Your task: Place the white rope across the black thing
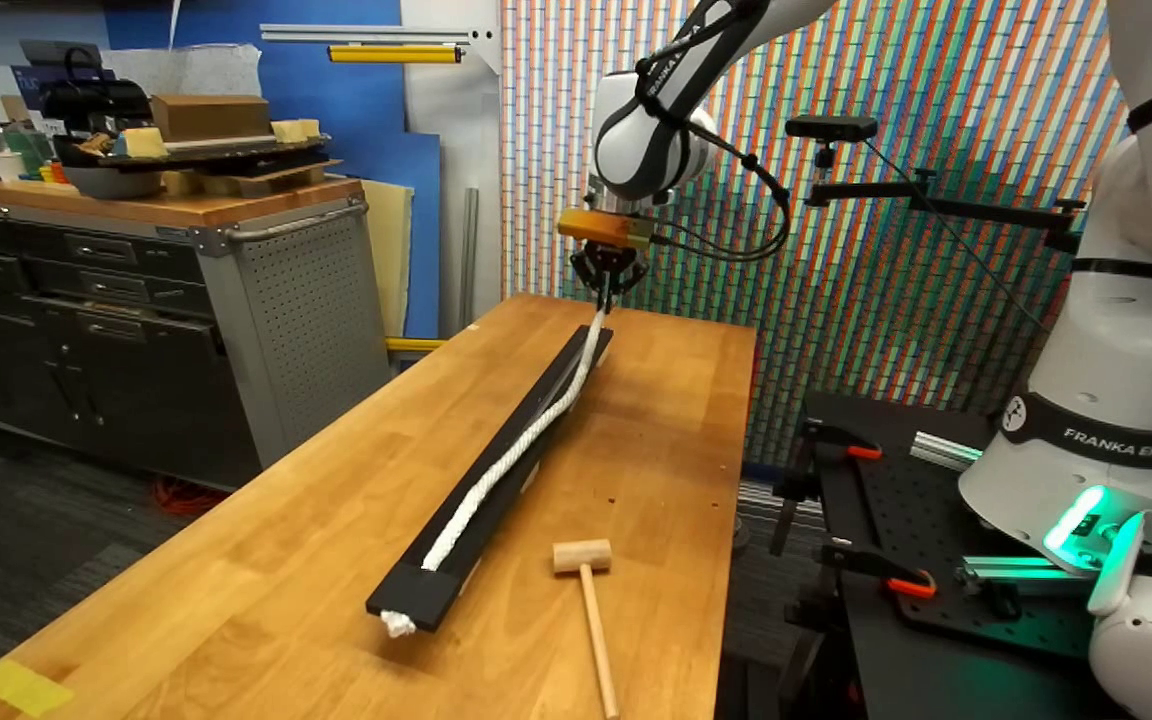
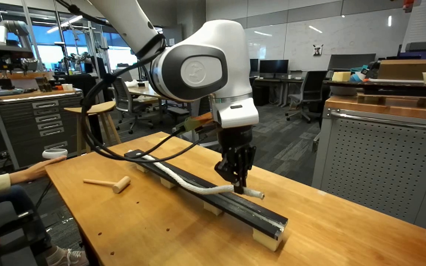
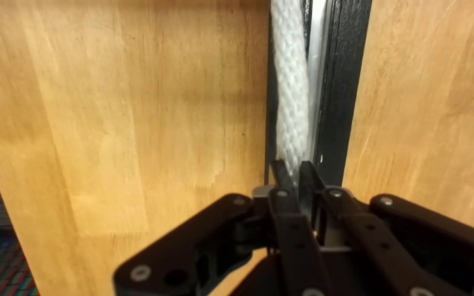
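In an exterior view: white braided rope (image 1: 511, 458) runs lengthwise along the long black bar (image 1: 416, 592). Near stretch lies on the bar's top; farther off it bends toward one long edge, then climbs to the gripper (image 1: 605, 298), which hangs above the far part of the wooden table (image 1: 676, 440). A frayed white tuft (image 1: 397, 624) pokes out at the bar's near end (same rope or separate — cannot tell). Wooden mallet (image 1: 592, 608) on the table, beside the bar and apart from it.

In an exterior view: pale blocks (image 2: 266, 240) hold the bar up off the table. Gripper points down, its fingers (image 2: 238, 189) clamped on the rope close to one end — a short stub sticks out past them, seen from here beyond the bar's far edge, against the table. A person's hand (image 2: 46, 168) is at the table's edge, contact unclear.

Wrist view: grip close up, somewhat blurred. One finger on each side of the rope, both pressed to it. The rope leads straight away from them above the bar, just beside a pale metallic strip (image 3: 317, 53) along the bar's top. Whether rope touches bar right at the grip, cannot tell.
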You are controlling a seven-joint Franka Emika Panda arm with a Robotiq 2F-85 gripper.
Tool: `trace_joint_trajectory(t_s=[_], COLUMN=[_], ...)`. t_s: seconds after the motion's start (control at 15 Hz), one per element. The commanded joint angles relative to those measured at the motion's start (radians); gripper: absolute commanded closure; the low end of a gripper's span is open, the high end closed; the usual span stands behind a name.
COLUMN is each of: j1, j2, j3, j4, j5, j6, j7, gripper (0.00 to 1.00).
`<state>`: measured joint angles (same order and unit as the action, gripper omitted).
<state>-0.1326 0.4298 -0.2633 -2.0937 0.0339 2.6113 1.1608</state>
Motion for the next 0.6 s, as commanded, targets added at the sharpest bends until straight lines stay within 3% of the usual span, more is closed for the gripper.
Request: trace_joint_trajectory(t_s=[0.0,0.53], j1=[-0.023,-0.029], j2=[0.111,0.266], j3=[0.015,-0.003], j4=[0.131,0.256], j5=[0.054,0.060], j6=[-0.064,-0.085], j7=[-0.048,-0.047], gripper=[0.97,0.97])
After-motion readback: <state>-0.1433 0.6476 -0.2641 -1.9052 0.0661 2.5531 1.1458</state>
